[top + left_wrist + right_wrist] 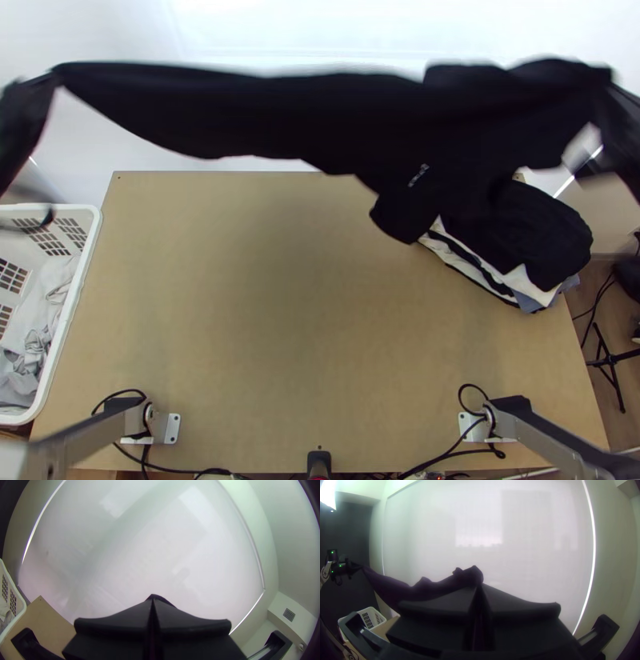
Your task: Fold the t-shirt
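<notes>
A black t-shirt [320,120] is stretched in the air between both arms, over the table's far side, its lower part hanging at the right. At the upper left of the top view, my left gripper [54,74] holds one end; in the left wrist view, the left gripper [152,603] is shut on a bit of dark cloth. The right gripper [610,80] holds the other end at the upper right. In the right wrist view, the right gripper [480,588] is shut on the shirt [433,588], which runs off toward the left arm.
A pile of folded dark and white clothes [544,232] lies at the table's far right, partly behind the hanging shirt. A white basket [90,240] with light cloths stands at the left edge. Bare wooden table [264,320] spans the middle.
</notes>
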You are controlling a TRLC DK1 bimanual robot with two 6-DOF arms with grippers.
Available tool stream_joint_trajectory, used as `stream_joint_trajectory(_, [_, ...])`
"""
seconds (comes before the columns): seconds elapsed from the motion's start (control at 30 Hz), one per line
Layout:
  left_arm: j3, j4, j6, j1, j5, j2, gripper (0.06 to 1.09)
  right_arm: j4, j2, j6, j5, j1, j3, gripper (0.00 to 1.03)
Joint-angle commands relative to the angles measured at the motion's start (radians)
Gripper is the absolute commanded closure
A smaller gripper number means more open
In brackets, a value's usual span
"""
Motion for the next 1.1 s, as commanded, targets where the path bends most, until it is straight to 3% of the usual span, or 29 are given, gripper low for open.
stream_joint_trajectory(0.0, [-0.120,-0.051,-0.028,0.034,-0.009,-0.307,1.05,-0.235,-0.259,-0.041,0.003,-0.035,0.018,1.00])
stream_joint_trajectory(0.4, [-0.154,-0.115,-0.038,0.065,-0.008,-0.373,1.05,-0.360,-0.293,-0.040,0.018,-0.034,0.095,1.00])
stream_joint_trajectory(0.57, [-0.309,-0.117,-0.024,0.066,-0.008,-0.409,1.05,-0.358,-0.309,-0.032,0.014,0.011,-0.094,1.00])
stream_joint_trajectory(0.77, [-0.770,-0.048,0.084,0.051,0.009,-0.520,1.05,-0.162,-0.386,0.040,0.012,0.112,-0.603,1.00])
stream_joint_trajectory(0.93, [-1.082,0.055,0.182,-0.012,0.011,-0.535,1.05,0.056,-0.348,0.034,0.012,0.133,-0.945,1.00])
stream_joint_trajectory(1.07, [-1.215,0.212,0.208,-0.096,-0.021,-0.432,1.05,0.219,-0.219,-0.026,0.011,0.133,-1.065,1.00])
